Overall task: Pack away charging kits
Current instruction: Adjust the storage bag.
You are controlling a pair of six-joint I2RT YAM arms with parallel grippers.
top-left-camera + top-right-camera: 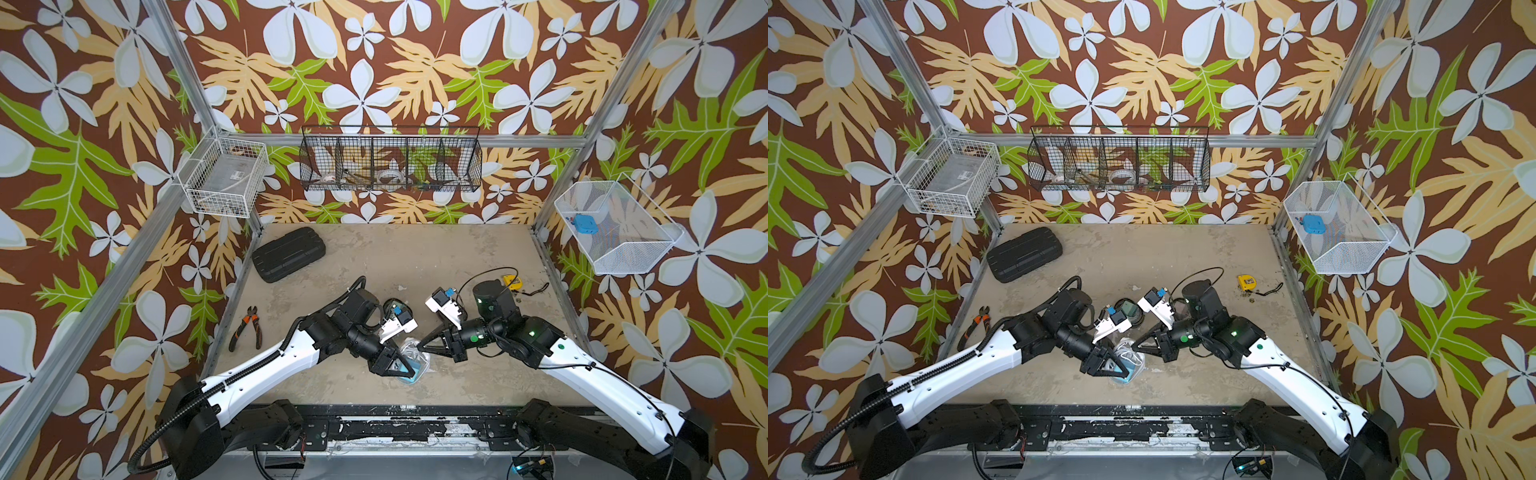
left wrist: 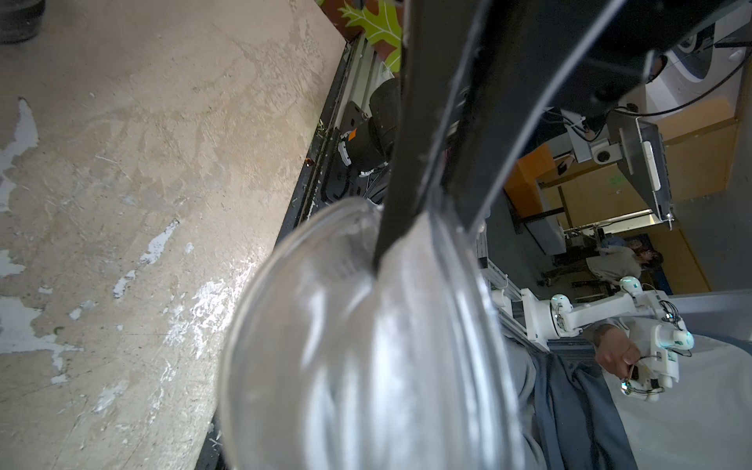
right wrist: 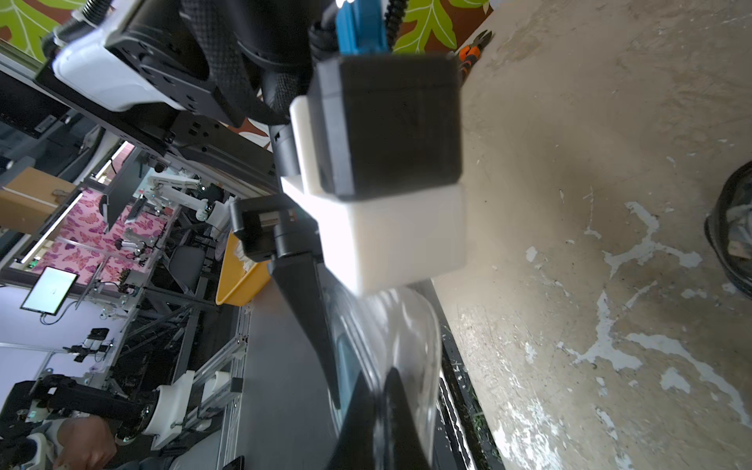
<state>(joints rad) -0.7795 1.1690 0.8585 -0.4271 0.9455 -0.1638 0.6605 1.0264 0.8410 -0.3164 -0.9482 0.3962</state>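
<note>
- Gripping the clear pouch (image 1: 422,363) close to the front edge of the bench (image 1: 415,257), the left hand (image 1: 405,371) has its jaws partly closed around the pouch's body
- Inside that pouch a teal plug (image 1: 1127,371) lies between the left fingers, with a coiled white cable (image 1: 409,351) just behind it
- In the left wrist view the pouch's clear wall (image 2: 366,346) bulges out from between the two dark fingers
- The right hand (image 1: 420,345) is clenched, its tips meeting at the far edge of the clear pouch; I cannot tell whether a bit of the rim is pinched between them
- Pliers (image 1: 247,328) with orange and black handles lie near the bench's left edge, well apart from both hands
- A black-rimmed pouch (image 1: 1128,311) rests on the bench just behind the left wrist camera, partly hidden by it
- A yellow tape measure (image 1: 1246,282) sits toward the right side, beyond the right arm
- A black ribbed hard case (image 1: 289,253) lies in the far left corner of the bench
- On the walls hang a white wire basket (image 1: 224,178) at left, a black divided basket (image 1: 390,158) at the back, and a white mesh basket (image 1: 623,253) at right holding a bright blue plug block (image 1: 584,223)
</note>
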